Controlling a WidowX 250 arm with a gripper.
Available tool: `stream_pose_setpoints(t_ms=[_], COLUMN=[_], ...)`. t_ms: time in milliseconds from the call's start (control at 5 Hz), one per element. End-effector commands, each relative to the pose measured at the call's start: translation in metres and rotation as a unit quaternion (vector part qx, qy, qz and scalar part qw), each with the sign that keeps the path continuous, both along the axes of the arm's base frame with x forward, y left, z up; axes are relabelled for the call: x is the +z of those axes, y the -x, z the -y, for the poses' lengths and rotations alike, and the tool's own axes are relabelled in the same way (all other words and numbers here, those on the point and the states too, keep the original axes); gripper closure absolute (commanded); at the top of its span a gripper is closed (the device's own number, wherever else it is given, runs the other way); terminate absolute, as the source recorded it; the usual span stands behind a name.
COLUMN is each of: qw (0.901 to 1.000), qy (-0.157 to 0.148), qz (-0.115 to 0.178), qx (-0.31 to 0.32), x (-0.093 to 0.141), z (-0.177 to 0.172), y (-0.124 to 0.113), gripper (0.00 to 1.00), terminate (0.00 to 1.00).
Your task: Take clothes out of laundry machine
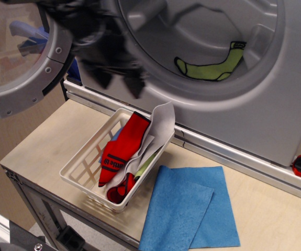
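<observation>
While the tool (118, 81) appears only as a dark blur before the laundry machine (234, 104), whether it is released or clenched cannot be told. Lime-green sock (211, 66) lies inside the drum (192, 26), apart from the tool.

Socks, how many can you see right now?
2: a lime-green sock lying in the laundry machine drum, a red sock in the white basket. More may be hidden underneath.
</observation>
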State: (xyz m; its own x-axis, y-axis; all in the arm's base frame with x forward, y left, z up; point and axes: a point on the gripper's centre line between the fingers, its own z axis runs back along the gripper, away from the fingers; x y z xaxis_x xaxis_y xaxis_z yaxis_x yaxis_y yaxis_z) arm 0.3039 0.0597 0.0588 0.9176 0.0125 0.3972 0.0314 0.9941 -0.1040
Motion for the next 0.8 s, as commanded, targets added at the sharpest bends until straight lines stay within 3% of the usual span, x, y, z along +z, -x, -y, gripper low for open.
stream_pose_setpoints(t_ms=[0, 400, 600], qw=[0.9906, 0.9796, 0.9791], qy=[-0.002, -0.021, -0.033], qz=[0.123, 0.169, 0.165], qx=[-0.061, -0.107, -0.114], x=[0.031, 0.023, 0.009], z=[0.044, 0.061, 0.064], y=[-0.052, -0.080, -0.093], gripper=[0.00, 0.00, 0.00], terminate=[0.00, 0.00, 0.00])
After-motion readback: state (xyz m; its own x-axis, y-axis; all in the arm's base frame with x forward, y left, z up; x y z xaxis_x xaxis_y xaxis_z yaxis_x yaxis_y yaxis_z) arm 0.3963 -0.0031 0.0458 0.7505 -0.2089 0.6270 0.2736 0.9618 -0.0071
